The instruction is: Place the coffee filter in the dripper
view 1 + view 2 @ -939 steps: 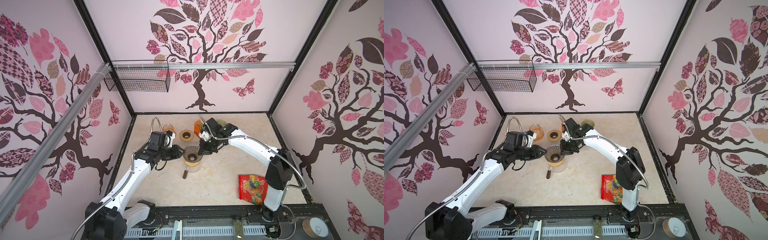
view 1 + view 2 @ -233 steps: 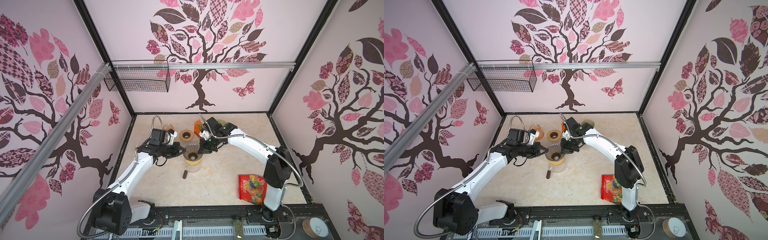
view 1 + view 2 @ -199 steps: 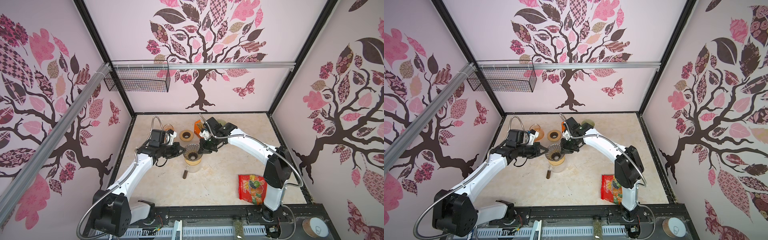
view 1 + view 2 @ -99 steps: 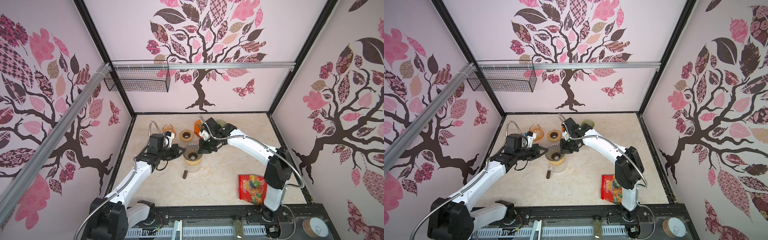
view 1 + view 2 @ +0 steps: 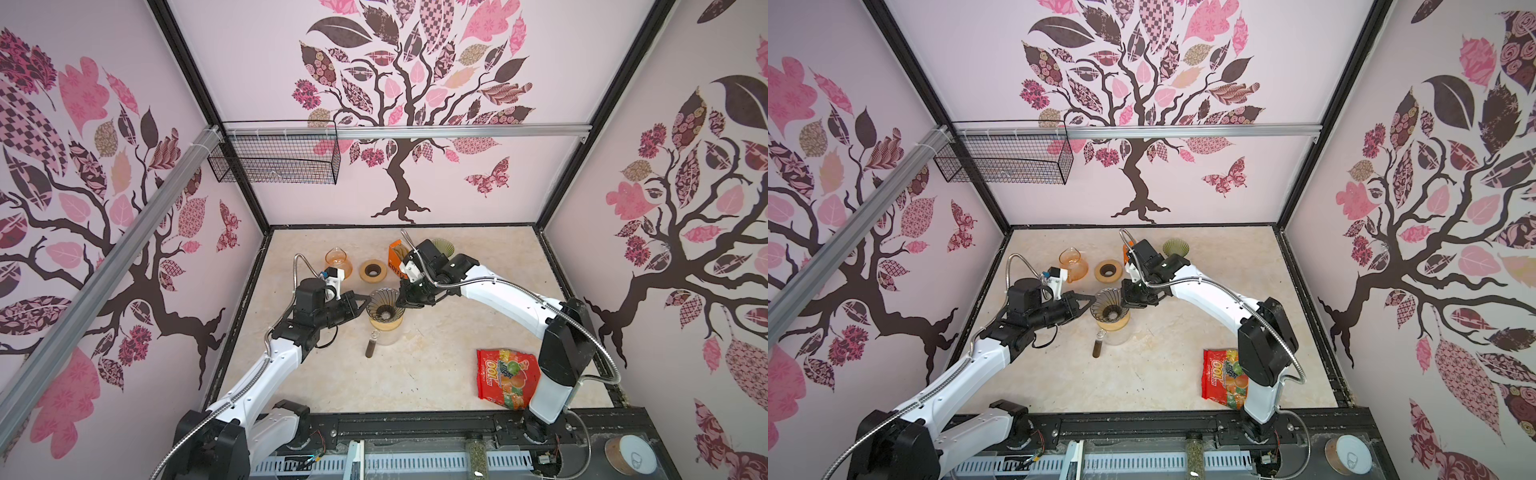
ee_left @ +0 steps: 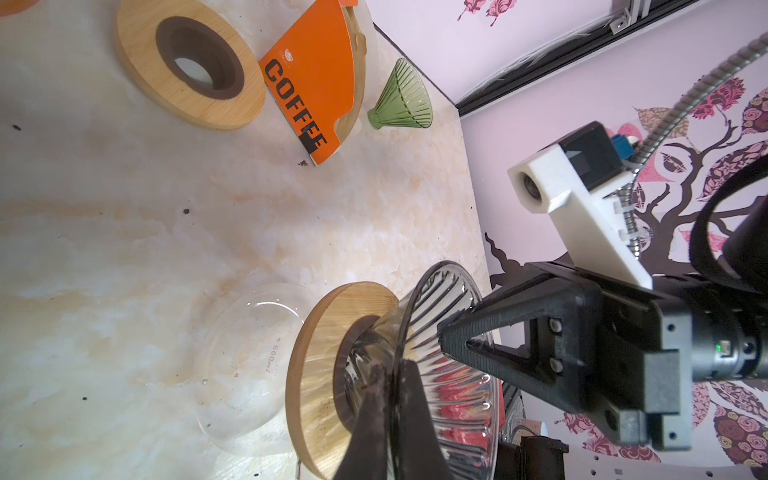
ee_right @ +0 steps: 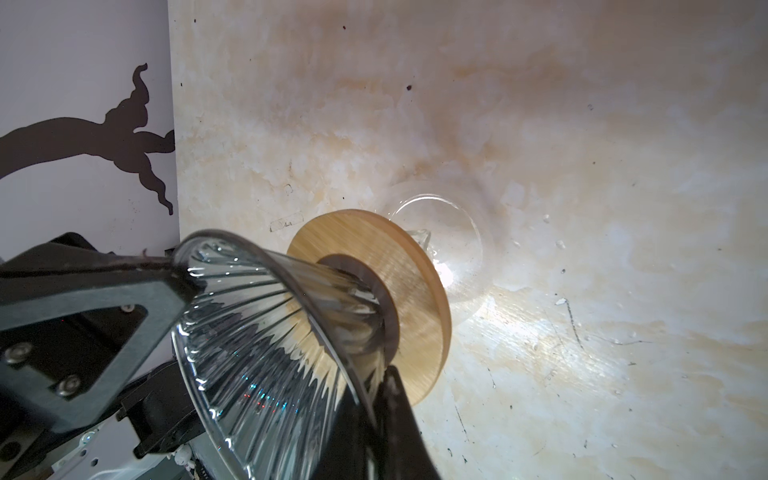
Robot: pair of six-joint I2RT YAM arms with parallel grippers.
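Note:
The dripper (image 5: 382,301) (image 5: 1106,305) is a clear ribbed glass cone in a wooden ring, standing on a clear glass carafe (image 5: 386,332) mid-table. My left gripper (image 5: 368,300) (image 6: 390,374) is shut on its left rim, the glass wall pinched between the fingers. From the opposite side my right gripper (image 5: 399,301) (image 7: 374,382) is shut on the right rim. No paper shows inside the cone (image 7: 266,316). Tan coffee filters (image 6: 359,41) stick out of an orange COFFEE box (image 5: 395,259) (image 6: 309,83) behind the dripper, next to the right wrist.
Along the back stand an amber glass carafe (image 5: 337,261), a spare wooden ring (image 5: 372,270) and a green glass dripper (image 5: 442,246). A red candy bag (image 5: 505,378) lies front right by the right arm's base. A wire basket (image 5: 274,160) hangs on the back wall.
The left arm's wrist and elbow have swung a little towards the front. Both grippers have kept their hold on the dripper's rim, and the dripper has stayed in place.

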